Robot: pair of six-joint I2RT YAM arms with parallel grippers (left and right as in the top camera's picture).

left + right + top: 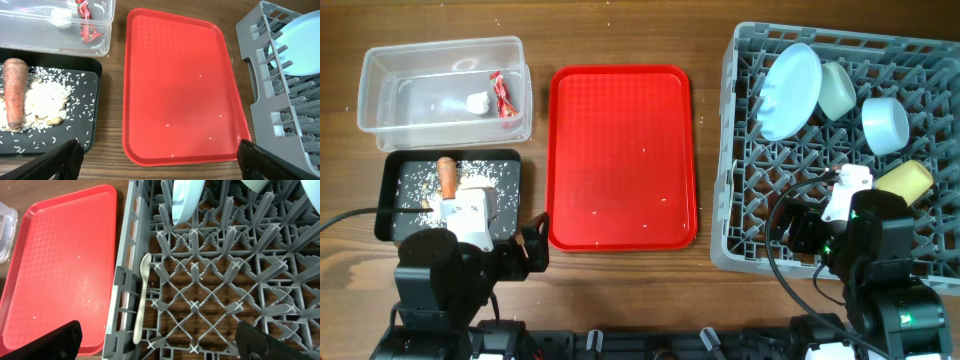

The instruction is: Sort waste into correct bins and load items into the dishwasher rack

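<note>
Overhead view: the left arm [450, 265] covers the near edge of the black tray [395, 190]. The right arm [880, 250] covers the near right part of the dishwasher rack [740, 150]. Both grippers' fingers can be made out from above.

Left wrist view: the left gripper [160, 162] hangs at the near edge of the red serving tray [620, 150]. Its fingers are spread wide with nothing between them, and only the finger ends are in frame. Right wrist view: the right gripper [160, 345] is spread equally wide and empty, over the rack just right of the red serving tray.

Right of the red serving tray, inside the rack:
- white plate [790, 90], tilted against the pegs
- pale green bowl [837, 90], just beside the plate
- small blue-white bowl [885, 123]
- yellow cup [905, 181], farthest from the tray, partly behind the right arm
- white spoon [141, 300], lying flat along the rack wall nearest the tray, clear only in the right wrist view

Left of the red serving tray:
- clear tub [380, 100], far side, holding the candy wrapper [501, 95] and tissue [477, 102]
- black tray, near side, holding the carrot [447, 175] and food scraps [45, 100]

A few pale grains lie on the red serving tray.
</note>
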